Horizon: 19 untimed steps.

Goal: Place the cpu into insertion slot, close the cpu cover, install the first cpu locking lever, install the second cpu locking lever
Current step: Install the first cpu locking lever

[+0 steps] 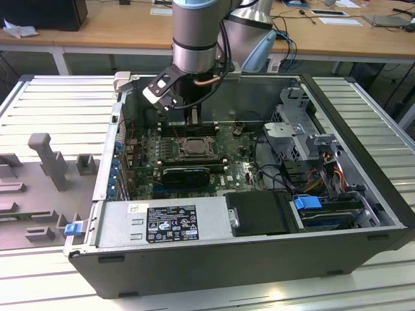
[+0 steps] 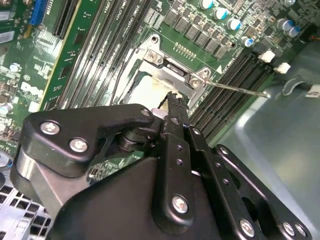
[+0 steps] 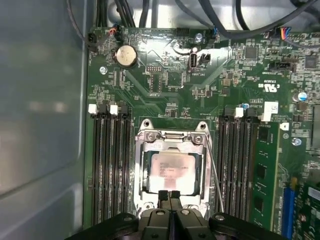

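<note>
Open computer case point(image 1: 259, 253) with a green board point(image 3: 165, 90) inside. Cpu point(image 3: 172, 170) seated flat in the slot point(image 3: 147, 172), toward the exterior view's left and the far part of the board. Cover point(image 3: 172, 139) lowered around it, pale chip face showing through the cut-out; first two steps apparently done. One thin wire lever point(image 3: 216, 177) just beside the slot, seemingly loose over the memory slots point(image 3: 110, 165), so probably not yet locked; second lever not made out. Gripper point(image 3: 169, 195) at the slot's edge, fingers pressed together with nothing between them; contact with the cover impossible to tell.

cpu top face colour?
Pale silver-grey metal; the cpu shows best in the first wrist view.
</note>
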{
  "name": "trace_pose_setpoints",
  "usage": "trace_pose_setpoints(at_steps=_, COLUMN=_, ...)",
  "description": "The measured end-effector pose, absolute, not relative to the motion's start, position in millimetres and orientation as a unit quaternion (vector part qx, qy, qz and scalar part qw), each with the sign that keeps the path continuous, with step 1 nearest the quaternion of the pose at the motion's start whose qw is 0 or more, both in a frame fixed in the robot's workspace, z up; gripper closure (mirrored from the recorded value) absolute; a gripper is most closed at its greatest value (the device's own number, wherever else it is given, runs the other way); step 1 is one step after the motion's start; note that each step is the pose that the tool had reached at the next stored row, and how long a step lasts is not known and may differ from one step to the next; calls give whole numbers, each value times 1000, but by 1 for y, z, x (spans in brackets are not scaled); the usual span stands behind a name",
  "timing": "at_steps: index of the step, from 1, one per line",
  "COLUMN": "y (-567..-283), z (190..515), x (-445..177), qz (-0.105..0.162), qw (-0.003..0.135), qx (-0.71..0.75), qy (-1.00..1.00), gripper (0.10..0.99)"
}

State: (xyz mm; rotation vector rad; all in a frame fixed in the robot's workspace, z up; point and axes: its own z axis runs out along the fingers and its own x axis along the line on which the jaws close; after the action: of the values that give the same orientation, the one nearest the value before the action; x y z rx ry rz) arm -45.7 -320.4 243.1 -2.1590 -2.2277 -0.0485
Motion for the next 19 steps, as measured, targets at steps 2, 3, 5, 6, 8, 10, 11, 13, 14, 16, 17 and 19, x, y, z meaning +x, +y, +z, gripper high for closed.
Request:
trace_pose_setpoints(at_steps=2, y=-320, z=249, x=-46, qz=-16, qw=19, qx=-696, qy=-718, gripper=980)
trace_pose_setpoints(at_steps=3, y=-320, z=252, x=-46, qz=-16, qw=20, qx=-696, qy=-718, gripper=980)
trace_pose_setpoints(at_steps=5, y=-320, z=256, x=-46, qz=-16, qw=19, qx=-696, qy=-718, gripper=980)
trace_pose_setpoints(at_steps=6, y=-320, z=259, x=-46, qz=-16, qw=20, qx=-696, qy=-718, gripper=980)
trace_pose_setpoints(at_steps=8, y=-320, z=265, x=-46, qz=-16, qw=19, qx=-696, qy=-718, gripper=980)
trace_pose_setpoints(at_steps=10, y=-320, z=270, x=-46, qz=-16, qw=19, qx=-696, qy=-718, gripper=980)
trace_pose_setpoints(at_steps=11, y=-320, z=273, x=-46, qz=-16, qw=19, qx=-696, qy=-718, gripper=980)
trace_pose_setpoints(at_steps=13, y=-320, z=276, x=-46, qz=-16, qw=19, qx=-696, qy=-718, gripper=980)
trace_pose_setpoints(at_steps=14, y=-320, z=277, x=-46, qz=-16, qw=19, qx=-696, qy=-718, gripper=980)
trace_pose_setpoints(at_steps=16, y=-320, z=281, x=-46, qz=-16, qw=19, qx=-696, qy=-718, gripper=980)
trace_pose_setpoints(at_steps=17, y=-320, z=282, x=-46, qz=-16, qw=19, qx=-696, qy=-718, gripper=980)
trace_pose_setpoints(at_steps=19, y=-320, z=285, x=-46, qz=-16, qw=19, qx=-696, qy=-718, gripper=980)
